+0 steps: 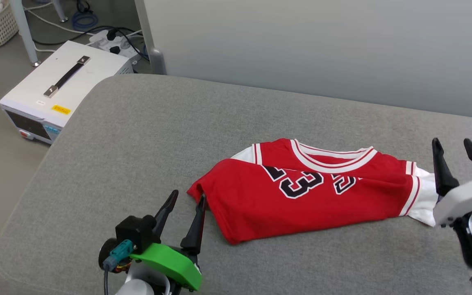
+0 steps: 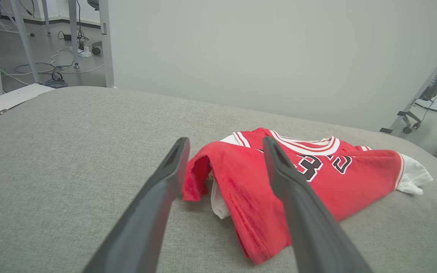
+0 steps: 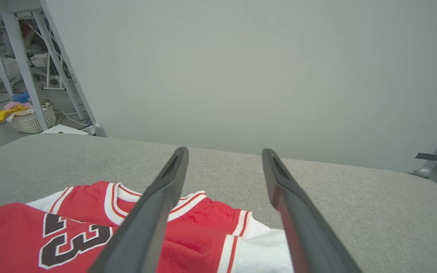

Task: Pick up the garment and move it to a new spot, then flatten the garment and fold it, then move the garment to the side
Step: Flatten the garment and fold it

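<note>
Folded garment (image 1: 301, 205) between pincers: left pincer (image 1: 188, 195) spread, empty, tips just beside red corner (image 1: 194, 191); right pincer (image 1: 452, 142) spread, empty, by white sleeve (image 1: 422, 200). You: pinch all layers, lift both ends level.

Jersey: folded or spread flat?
Folded, loosely. The garment is doubled over itself: a red layer laps over part of the lettering, and the left wrist view shows stacked layers at its near corner.

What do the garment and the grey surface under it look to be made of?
Garment: soft matte knit, probably cotton or polyester jersey. It creases loosely, the hem shows rows of stitching, and the numerals look printed or sewn on.
Grey surface: matte woven upholstery cloth with a fine flecked weave. Its rounded edges suggest padding underneath.
</note>
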Controlling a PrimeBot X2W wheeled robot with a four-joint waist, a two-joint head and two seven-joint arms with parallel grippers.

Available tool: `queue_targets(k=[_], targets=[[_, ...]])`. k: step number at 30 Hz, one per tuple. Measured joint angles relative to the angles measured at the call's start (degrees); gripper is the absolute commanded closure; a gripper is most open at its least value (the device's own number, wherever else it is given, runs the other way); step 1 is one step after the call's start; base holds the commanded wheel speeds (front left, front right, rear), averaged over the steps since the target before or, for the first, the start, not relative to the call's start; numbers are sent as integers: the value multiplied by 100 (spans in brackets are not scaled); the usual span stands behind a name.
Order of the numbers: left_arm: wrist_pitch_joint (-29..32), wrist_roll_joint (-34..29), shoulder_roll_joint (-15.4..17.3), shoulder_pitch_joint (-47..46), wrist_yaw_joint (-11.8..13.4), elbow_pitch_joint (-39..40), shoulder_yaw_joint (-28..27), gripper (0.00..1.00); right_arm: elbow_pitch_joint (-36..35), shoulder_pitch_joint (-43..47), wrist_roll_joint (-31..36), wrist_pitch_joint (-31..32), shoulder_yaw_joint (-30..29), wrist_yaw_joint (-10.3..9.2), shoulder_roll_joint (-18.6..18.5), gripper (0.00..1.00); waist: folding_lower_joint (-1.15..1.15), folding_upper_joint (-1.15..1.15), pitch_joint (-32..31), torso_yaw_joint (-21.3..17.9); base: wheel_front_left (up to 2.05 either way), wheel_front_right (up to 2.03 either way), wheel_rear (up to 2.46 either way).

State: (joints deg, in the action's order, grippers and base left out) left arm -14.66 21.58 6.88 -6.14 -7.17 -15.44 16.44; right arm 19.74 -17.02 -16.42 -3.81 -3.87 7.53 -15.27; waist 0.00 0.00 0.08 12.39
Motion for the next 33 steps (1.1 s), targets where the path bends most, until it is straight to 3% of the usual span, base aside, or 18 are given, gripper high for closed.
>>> queue_targets(k=[6, 11, 20, 24, 29, 30, 31, 33], targets=[[2, 134, -54, 132, -9, -137, 153, 0, -933, 1070, 31, -509, -62, 0, 413, 0, 0, 0, -77, -122, 0, 0, 0], [269, 166, -69, 133, 35, -230, 205, 0, -1397, 1459, 119, -506, -158, 0, 670, 0, 0, 0, -1, -215, 0, 0, 0], [2332, 539, -141, -196, 448, -377, 334, 0, -1861, 1496, 292, -318, -143, 0, 672, 0, 0, 0, 316, -420, 0, 0, 0], [2695, 512, -151, -447, 704, -407, 348, 0, -1903, 1495, 331, -292, -82, 0, 690, 0, 0, 0, 465, -525, 0, 0, 0], [2896, 502, -151, -558, 743, -636, 456, 0, -1920, 1494, 367, -280, -34, 0, 715, 0, 0, 0, 604, -648, 0, 0, 0], [2938, 504, -154, -559, 735, -686, 488, 18, -1920, 1493, 367, -280, -34, 0, 715, 0, 0, 0, 622, -663, 0, 0, 0], [2942, 504, -156, -560, 682, -746, 541, 100, -1920, 1493, 367, -281, -40, 0, 712, 0, 0, 0, 649, -677, 0, 0, 0], [2941, 504, -158, -565, 591, -822, 620, 100, -1914, 1491, 368, -281, -48, 0, 712, 0, 0, 0, 671, -680, 0, 0, 0]])
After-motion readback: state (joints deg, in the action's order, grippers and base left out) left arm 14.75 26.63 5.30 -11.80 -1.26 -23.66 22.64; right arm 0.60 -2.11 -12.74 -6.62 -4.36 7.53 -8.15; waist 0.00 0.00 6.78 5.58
